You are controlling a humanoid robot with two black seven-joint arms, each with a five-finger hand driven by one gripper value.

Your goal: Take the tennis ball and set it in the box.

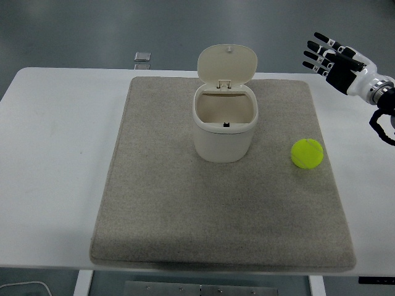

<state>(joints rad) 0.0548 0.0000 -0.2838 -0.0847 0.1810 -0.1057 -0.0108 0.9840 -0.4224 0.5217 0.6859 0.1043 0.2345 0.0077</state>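
Observation:
A yellow-green tennis ball (pixel 307 153) lies on the grey mat (pixel 166 203), right of centre. A cream box (pixel 224 126) with its hinged lid (pixel 227 64) standing open sits at the mat's middle, left of the ball. My right hand (pixel 326 53) is at the upper right, raised above the table's far right corner, fingers spread and holding nothing. It is well above and behind the ball. The left arm does not show.
The white table (pixel 55 160) carries the mat. A small clear object (pixel 142 57) lies on the floor beyond the table's far edge. Grey floor shows behind.

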